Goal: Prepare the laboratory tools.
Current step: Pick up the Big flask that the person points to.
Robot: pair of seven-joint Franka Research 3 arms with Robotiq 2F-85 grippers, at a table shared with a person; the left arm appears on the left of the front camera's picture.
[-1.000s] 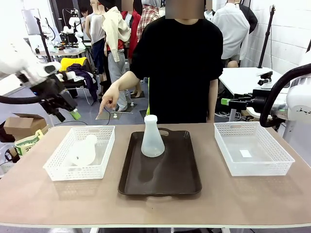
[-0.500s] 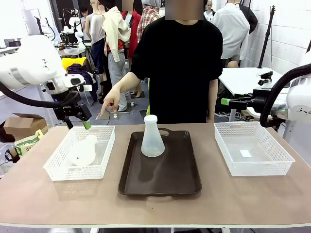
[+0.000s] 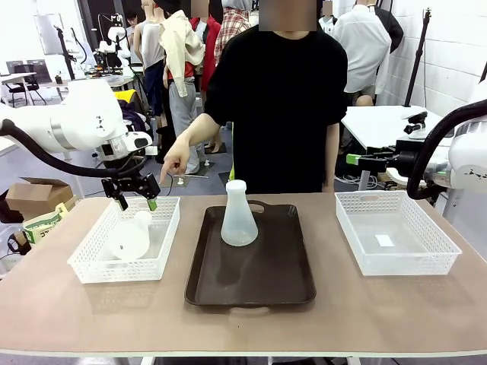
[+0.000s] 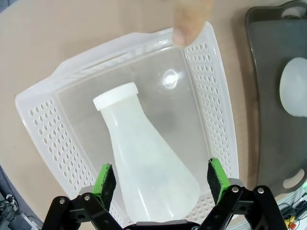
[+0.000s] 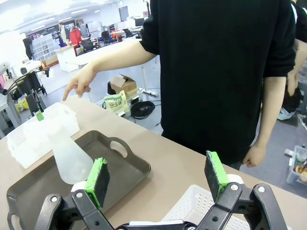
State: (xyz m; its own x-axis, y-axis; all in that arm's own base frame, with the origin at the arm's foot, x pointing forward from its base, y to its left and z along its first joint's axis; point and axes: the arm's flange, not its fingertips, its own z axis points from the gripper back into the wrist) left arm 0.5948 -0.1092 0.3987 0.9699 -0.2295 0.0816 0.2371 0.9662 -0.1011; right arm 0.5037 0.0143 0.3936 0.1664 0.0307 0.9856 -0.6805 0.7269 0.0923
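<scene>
Over the left mesh basket (image 3: 82,266), the left gripper (image 3: 137,202) has swung in, jaws apart, above the Erlenmeyer flask (image 3: 129,237) lying inside, where the person's hand (image 3: 173,160) points: pickup looks next. The right gripper (image 5: 157,178) waits spread, far right.

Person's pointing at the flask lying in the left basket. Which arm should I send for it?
Left. The left hand, open, hovers right above the flask lying in the white basket, its fingers straddling it in the wrist view. The right hand, also open, hangs far off to the right.
</scene>
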